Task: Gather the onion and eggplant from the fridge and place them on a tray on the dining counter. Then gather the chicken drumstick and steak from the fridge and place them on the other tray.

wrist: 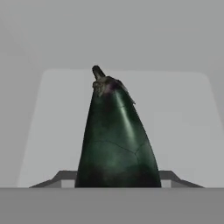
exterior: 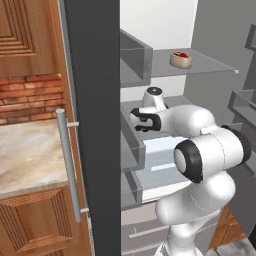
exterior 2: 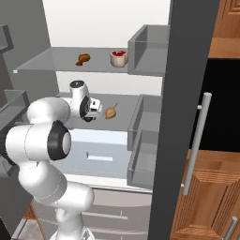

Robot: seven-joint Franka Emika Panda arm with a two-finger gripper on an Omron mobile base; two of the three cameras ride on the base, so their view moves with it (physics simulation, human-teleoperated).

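Closest to the hand camera stood one eggplant [wrist: 116, 135], dark green-black and glossy, its stem end pointing away, lying on a pale grey shelf [wrist: 183, 113] inside the open fridge [exterior: 95, 125]. It sat right at the tool [exterior 2: 97, 108], filling the space between the two finger tips, but I could not tell whether the tool was clenched on it or merely around it.

From the right base view, the tool reached over the middle shelf [exterior 2: 122, 119], with one onion [exterior 2: 111, 112] just beside it on that same shelf. On the upper shelf [exterior 2: 56, 60] lay one chicken drumstick [exterior 2: 83, 59] and one steak [exterior 2: 119, 58], apart from each other, the steak nearer the door bins [exterior 2: 147, 51]. In the left base view the steak was alone on the upper shelf.

Below the middle shelf sat one pale blue drawer [exterior 2: 93, 150]. One long silver handle [exterior: 67, 165] ran down the fridge door's edge, and one marbled countertop [exterior: 25, 155] lay left of it.
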